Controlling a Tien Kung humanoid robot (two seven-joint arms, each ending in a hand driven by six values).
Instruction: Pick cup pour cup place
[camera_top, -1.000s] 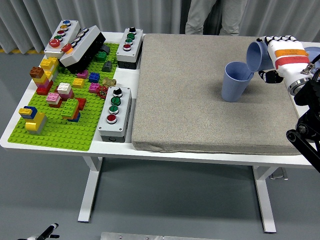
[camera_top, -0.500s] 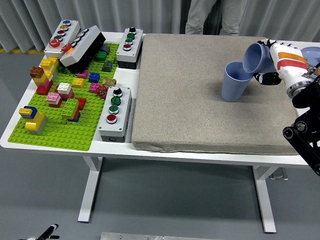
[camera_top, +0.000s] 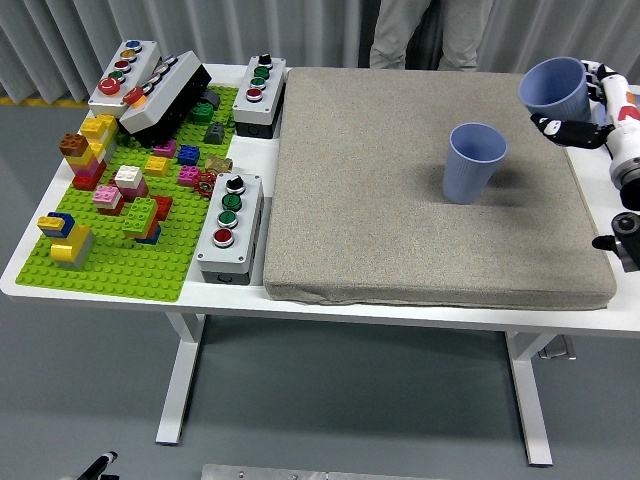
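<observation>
The right hand (camera_top: 592, 105) grips a blue cup (camera_top: 554, 90) upright in its fingers (camera_top: 562, 127), the second cup (camera_top: 473, 162) standing left of them.

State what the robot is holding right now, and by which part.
The right hand holds a blue cup by its side wall, mouth up, above the mat's far right corner.

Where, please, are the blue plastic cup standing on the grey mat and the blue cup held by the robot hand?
Standing blue plastic cup (camera_top: 473, 163), head view, outer wall.
Held blue plastic cup (camera_top: 553, 90), head view, side wall.
Right robot hand (camera_top: 590, 105), head view, between fingertips.
</observation>
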